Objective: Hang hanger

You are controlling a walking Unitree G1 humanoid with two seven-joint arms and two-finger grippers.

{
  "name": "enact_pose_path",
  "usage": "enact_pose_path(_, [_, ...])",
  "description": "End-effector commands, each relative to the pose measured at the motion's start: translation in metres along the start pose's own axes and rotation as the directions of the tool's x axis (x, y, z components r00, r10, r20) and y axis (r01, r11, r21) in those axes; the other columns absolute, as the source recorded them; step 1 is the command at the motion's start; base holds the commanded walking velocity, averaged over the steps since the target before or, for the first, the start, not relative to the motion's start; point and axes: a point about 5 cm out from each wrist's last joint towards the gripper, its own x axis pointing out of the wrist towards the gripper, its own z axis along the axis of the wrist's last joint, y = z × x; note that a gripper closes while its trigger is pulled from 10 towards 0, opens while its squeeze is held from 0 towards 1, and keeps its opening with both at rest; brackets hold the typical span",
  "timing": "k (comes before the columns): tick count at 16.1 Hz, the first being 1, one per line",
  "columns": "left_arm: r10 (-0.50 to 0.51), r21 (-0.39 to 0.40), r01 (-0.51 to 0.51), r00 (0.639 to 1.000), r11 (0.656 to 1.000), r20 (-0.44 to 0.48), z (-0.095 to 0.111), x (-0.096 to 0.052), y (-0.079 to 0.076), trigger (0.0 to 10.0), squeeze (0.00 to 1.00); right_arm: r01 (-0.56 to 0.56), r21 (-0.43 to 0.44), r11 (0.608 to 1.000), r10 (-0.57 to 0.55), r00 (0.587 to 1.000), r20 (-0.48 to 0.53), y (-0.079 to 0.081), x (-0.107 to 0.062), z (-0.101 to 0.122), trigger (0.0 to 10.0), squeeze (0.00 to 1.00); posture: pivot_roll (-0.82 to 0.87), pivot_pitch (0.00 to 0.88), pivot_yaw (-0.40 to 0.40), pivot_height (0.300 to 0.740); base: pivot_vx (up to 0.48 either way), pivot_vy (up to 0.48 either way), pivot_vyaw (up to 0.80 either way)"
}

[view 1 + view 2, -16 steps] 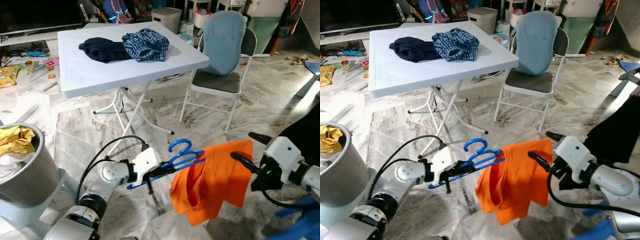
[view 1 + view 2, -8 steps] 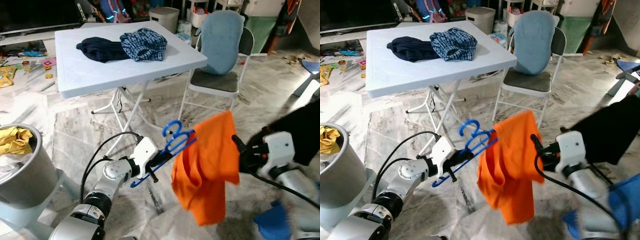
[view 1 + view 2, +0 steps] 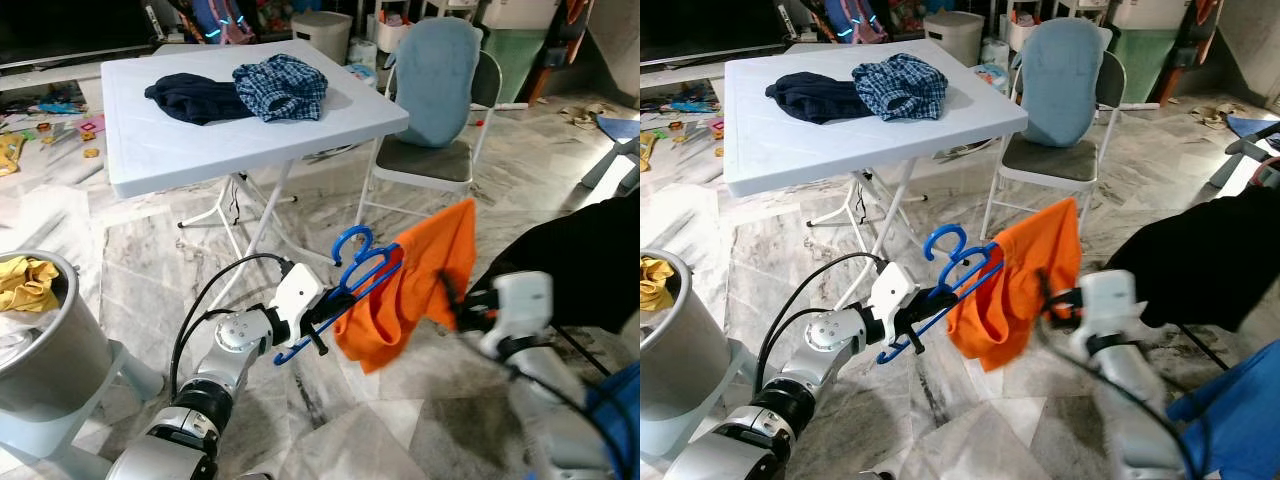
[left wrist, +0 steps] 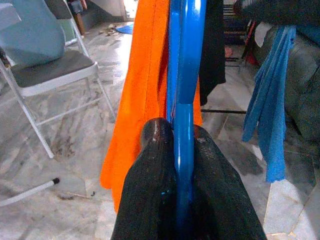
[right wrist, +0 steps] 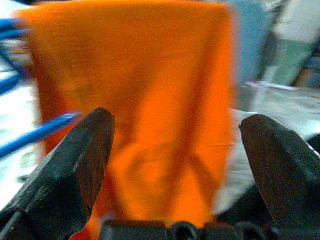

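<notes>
Blue hanger (image 3: 345, 283) w/ orange cloth (image 3: 420, 280) pinched in left pincer (image 4: 182, 150); right pincer (image 5: 180, 145) spread, prob. just in front of cloth.

You had one blue hanger (image 3: 352, 270), one orange garment (image 3: 420, 280), two garments on the table (image 3: 180, 150), one chair (image 3: 430, 160).

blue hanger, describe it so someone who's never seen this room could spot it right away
Start at the white folding table and drop to the marble floor in front of it, where the left claw is shut on the blue hanger. It is the one bright blue plastic piece with a curled hook, and the orange garment is draped over it.
</notes>
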Motion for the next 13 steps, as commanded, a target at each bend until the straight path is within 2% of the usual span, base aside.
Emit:
enact_pose_path(1, [-0.016, 0.031, 0.015, 1.0, 0.999, 0.025, 0.009, 0.002, 0.002, 0.0, 0.0, -0.024, -0.018, 1.0, 0.024, 1.0, -0.021, 0.004, -0.002, 0.001, 10.0, 0.0, 0.05, 0.0, -0.022, 0.74, 0.0, 0.0, 0.0])
enact_pose_path(5, [-0.087, 0.055, 0.086, 0.996, 0.995, 0.016, 0.01, 0.003, -0.006, 0.0, 0.0, -0.036, 0.014, 0.999, 0.037, 0.999, -0.021, 0.004, -0.003, -0.006, 10.0, 0.0, 0.04, 0.0, -0.018, 0.74, 0.0, 0.0, 0.0])
enact_pose_path(9, [-0.14, 0.059, 0.139, 0.99, 0.988, 0.02, 0.01, 0.004, -0.013, 0.0, 0.0, -0.047, -0.02, 0.999, 0.047, 0.999, -0.022, 0.012, 0.008, -0.003, 10.0, 0.0, 0.04, 0.0, -0.022, 0.74, 0.0, 0.0, 0.0])
enact_pose_path(10, [-0.151, 0.06, 0.15, 0.988, 0.987, 0.021, 0.01, 0.004, -0.014, 0.0, 0.0, -0.053, -0.047, 0.997, 0.052, 0.998, -0.029, 0.015, 0.013, -0.004, 5.6, 0.0, 0.04, 0.0, -0.025, 0.74, 0.0, 0.0, 0.0])
enact_pose_path(11, [-0.16, 0.066, 0.158, 0.987, 0.985, 0.023, 0.011, 0.004, -0.015, 0.0, 0.0, -0.037, -0.052, 0.998, 0.035, 0.999, -0.04, 0.013, 0.015, -0.006, 0.0, 0.0, 0.05, 0.0, -0.03, 0.74, 0.0, 0.0, 0.0])
enact_pose_path(13, [-0.174, 0.067, 0.172, 0.984, 0.983, 0.027, 0.012, 0.003, -0.016, 0.0, 0.0, 0.006, -0.064, 0.998, -0.01, 0.998, -0.061, 0.006, 0.017, -0.009, 0.0, 0.0, 0.05, 0.0, -0.035, 0.74, 0.0, 0.0, 0.0])
